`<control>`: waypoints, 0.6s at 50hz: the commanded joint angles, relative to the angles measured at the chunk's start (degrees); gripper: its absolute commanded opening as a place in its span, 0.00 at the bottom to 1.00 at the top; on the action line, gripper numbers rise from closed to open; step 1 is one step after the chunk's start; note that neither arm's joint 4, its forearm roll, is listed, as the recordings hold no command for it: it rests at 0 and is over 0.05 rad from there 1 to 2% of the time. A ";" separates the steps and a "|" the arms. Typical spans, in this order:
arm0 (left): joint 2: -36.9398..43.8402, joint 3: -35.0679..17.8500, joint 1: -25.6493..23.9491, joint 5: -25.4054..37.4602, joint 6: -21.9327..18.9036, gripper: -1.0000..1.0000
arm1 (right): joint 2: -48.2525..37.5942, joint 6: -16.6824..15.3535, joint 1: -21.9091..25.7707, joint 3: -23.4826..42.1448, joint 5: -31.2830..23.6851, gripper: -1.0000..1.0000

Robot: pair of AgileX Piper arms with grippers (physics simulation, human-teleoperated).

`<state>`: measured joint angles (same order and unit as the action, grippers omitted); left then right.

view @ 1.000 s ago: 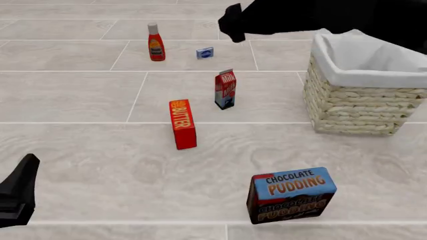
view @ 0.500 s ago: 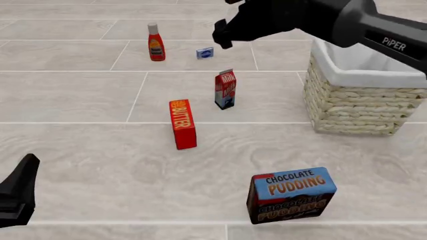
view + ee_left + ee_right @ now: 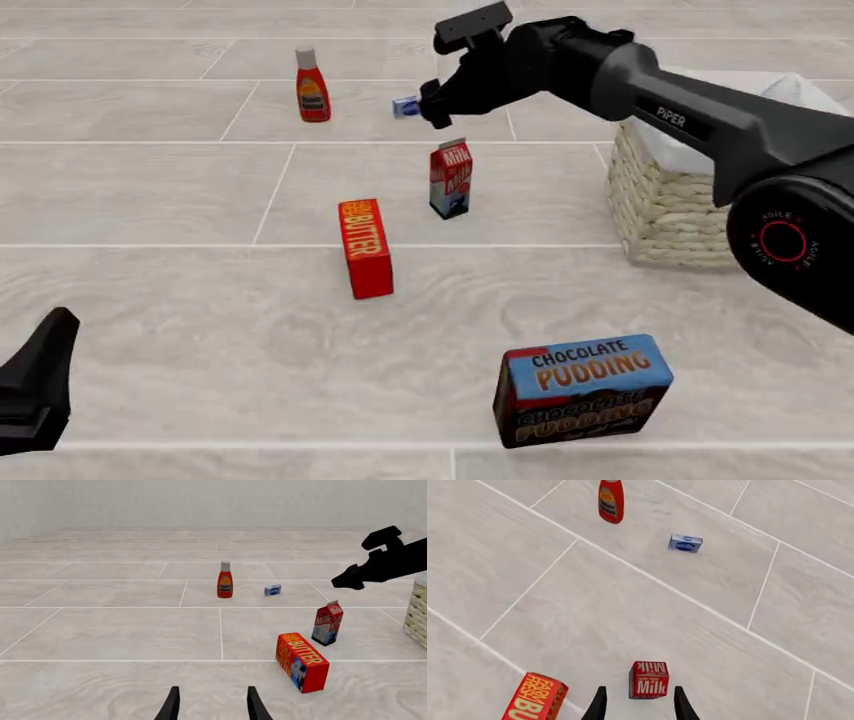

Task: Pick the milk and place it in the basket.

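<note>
Over the last second the right gripper [image 3: 636, 706], open and empty, swung above the milk [image 3: 648, 680], ready to descend.

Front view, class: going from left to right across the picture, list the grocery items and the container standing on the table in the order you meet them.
ketchup bottle → butter box → milk → chocolate pudding box → basket. The small blue packet is left out: the right arm partly covers it.

front high overview, 2 wrist views sharing milk [image 3: 451, 180]
</note>
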<state>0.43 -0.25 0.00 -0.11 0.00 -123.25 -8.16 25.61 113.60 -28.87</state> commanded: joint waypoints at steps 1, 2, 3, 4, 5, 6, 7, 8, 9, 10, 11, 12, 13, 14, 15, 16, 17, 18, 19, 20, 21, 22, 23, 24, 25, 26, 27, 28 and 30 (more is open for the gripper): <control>0.00 0.00 0.00 0.00 0.00 1.00 | -4.95 -0.51 -1.08 5.33 -1.70 1.00; 0.00 0.00 0.00 0.00 0.00 1.00 | -5.28 -0.58 -1.21 5.78 -1.85 1.00; 0.00 0.00 0.00 0.00 0.00 1.00 | -5.91 -0.77 -1.47 6.61 -2.20 1.00; 0.00 0.00 0.00 0.00 0.00 1.00 | -5.94 -0.77 -1.47 6.67 -2.24 1.00; 0.00 0.00 0.00 0.00 0.00 1.00 | -6.24 -0.74 -1.51 7.03 -2.35 1.00; 0.00 0.00 0.00 0.00 0.00 1.00 | -6.70 -0.60 -1.42 7.47 -2.48 1.00; 0.00 0.00 0.00 0.00 0.00 1.00 | -7.43 -0.85 -1.59 8.35 -2.78 1.00; 0.00 0.00 0.00 0.00 0.00 1.00 | -7.77 -0.77 -1.64 8.92 -3.00 1.00; 0.00 0.00 0.00 0.00 0.00 1.00 | -8.03 -0.62 -1.62 9.23 -3.12 1.00; 0.00 0.00 0.00 0.00 0.00 1.00 | -8.18 -0.55 -1.55 9.25 -3.07 1.00; 0.00 0.00 0.00 0.00 0.00 1.00 | -8.33 -0.43 -1.55 9.27 -2.96 1.00; 0.00 0.00 0.00 0.00 0.00 1.00 | -8.54 -0.50 -1.58 9.32 -2.86 1.00; 0.00 0.00 0.00 0.00 0.00 1.00 | -8.86 -0.47 -1.52 9.41 -2.77 1.00; 0.00 0.00 0.00 0.00 0.00 1.00 | -9.09 -0.32 -1.49 9.51 -2.77 1.00; 0.00 0.00 0.00 0.00 0.00 1.00 | -9.60 -0.43 -1.63 9.93 -2.78 1.00; 0.00 0.00 0.00 0.00 0.00 1.00 | -9.62 -0.43 -1.63 9.97 -2.80 1.00; 0.00 0.00 0.00 0.00 0.00 1.00 | -10.32 -0.30 -1.68 10.49 -2.94 1.00; 0.00 0.00 0.00 0.00 0.00 1.00 | -10.34 -0.30 -1.68 10.54 -2.97 1.00; 0.00 0.00 0.00 0.00 0.00 1.00 | -11.14 -0.18 -1.74 11.09 -3.02 1.00; 0.00 0.00 0.00 0.00 0.00 1.00 | -11.17 -0.18 -1.74 11.15 -3.05 1.00; 0.00 0.00 0.00 0.00 0.00 1.00 | -11.29 -0.11 -1.65 11.14 -3.02 1.00; 0.00 0.00 0.00 0.00 0.00 1.00 | -11.49 -0.03 -1.62 11.23 -3.00 1.00; 0.00 0.00 0.00 0.00 0.00 1.00 | -11.85 0.06 -1.60 11.38 -2.91 1.00; 0.00 0.00 0.00 0.00 0.00 1.00 | -12.12 0.43 -1.45 11.45 -2.85 1.00; 0.00 0.00 0.00 0.00 0.00 1.00 | -12.38 0.37 -1.56 11.59 -2.84 1.00; 0.00 0.00 0.00 0.00 0.00 1.00 | -12.70 0.26 -1.65 11.84 -2.88 1.00; 0.00 0.00 0.00 0.00 0.00 1.00 | -13.09 0.51 -1.67 12.29 -3.02 1.00; 0.00 0.00 0.00 0.00 0.00 1.00 | -13.11 0.51 -1.67 12.34 -3.05 1.00; 0.00 0.00 0.00 0.00 0.00 1.00 | -13.85 0.74 -1.72 13.12 -3.41 1.00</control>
<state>0.43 -0.25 0.00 -0.11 0.00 -134.28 -8.02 24.05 124.35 -31.72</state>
